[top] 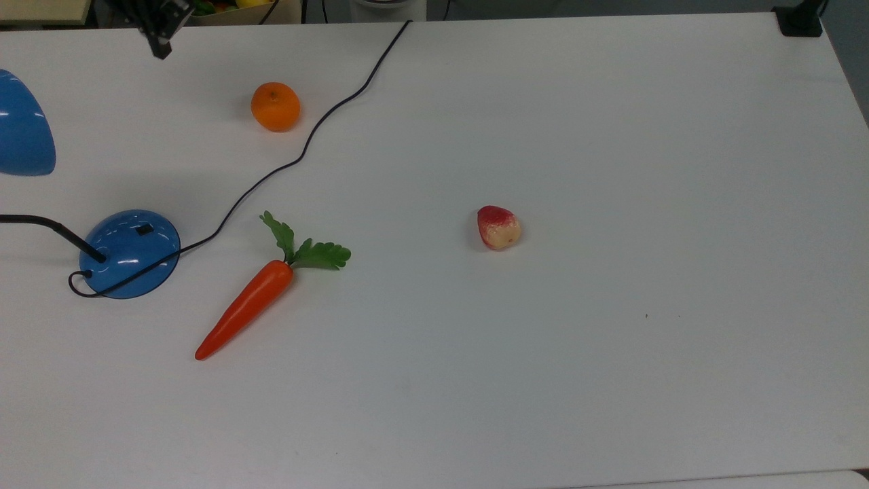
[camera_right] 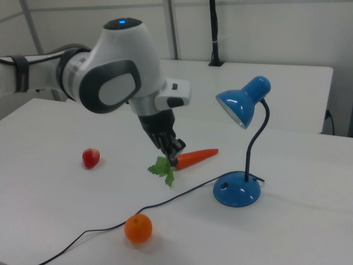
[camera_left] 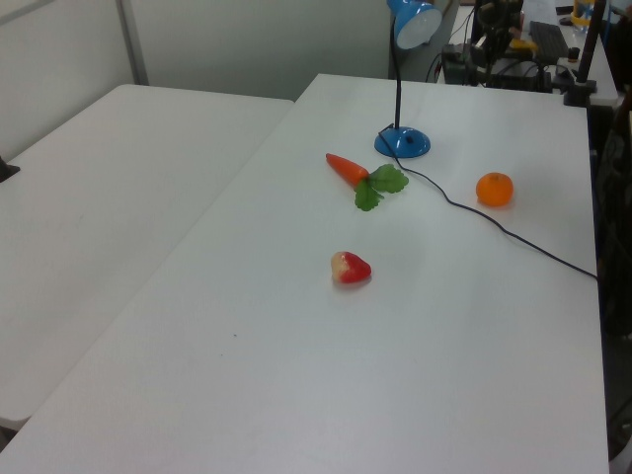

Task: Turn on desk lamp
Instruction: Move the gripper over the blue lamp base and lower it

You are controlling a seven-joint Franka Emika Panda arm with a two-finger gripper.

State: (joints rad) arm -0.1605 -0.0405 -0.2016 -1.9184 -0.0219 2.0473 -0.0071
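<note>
Near the table's far edge in the top view, the gripper (top: 161, 42) hangs above the surface, pointing downward; its fingers look drawn close together with nothing between them, which would suit poking a switch rather than grasping (my guess). It is well apart from the desk lamp (top: 129, 252), whose blue domed base sits at the top view's left with the small black switch (top: 144, 229) on its upper face and the shade (camera_right: 239, 105) arching over on the bendy neck. The cord (top: 305, 146) snakes away from the base across the table (top: 611, 373). An orange (top: 275, 106) lies to the right of claw and base, a carrot (top: 248, 305) just beside the base, and a strawberry (top: 498, 227) farther off.
</note>
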